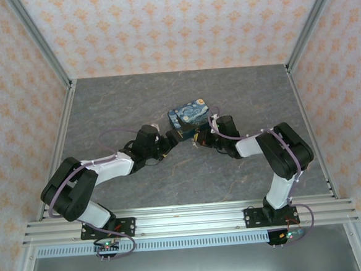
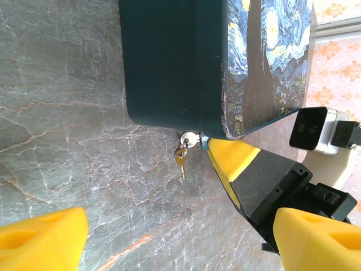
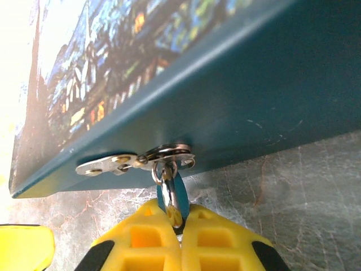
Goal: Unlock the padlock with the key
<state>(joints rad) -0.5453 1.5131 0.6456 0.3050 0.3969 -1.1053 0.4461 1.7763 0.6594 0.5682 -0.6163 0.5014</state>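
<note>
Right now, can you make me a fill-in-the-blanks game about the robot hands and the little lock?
The right hand is ____ on the padlock.
The left hand is ____, holding nothing.
Both hands have ____ fingers.
Missing words: shut, open, yellow.

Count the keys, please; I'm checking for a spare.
2: a silver key by the box's corner, against the padlock, and a gold key dangling from it. More may be hidden.

We see the right gripper (image 3: 180, 220) pinching the teal padlock (image 3: 167, 197), its shackle hanging through the metal hasp (image 3: 132, 162) on the painted box (image 3: 254, 84), near the grey table (image 3: 304, 186)
</note>
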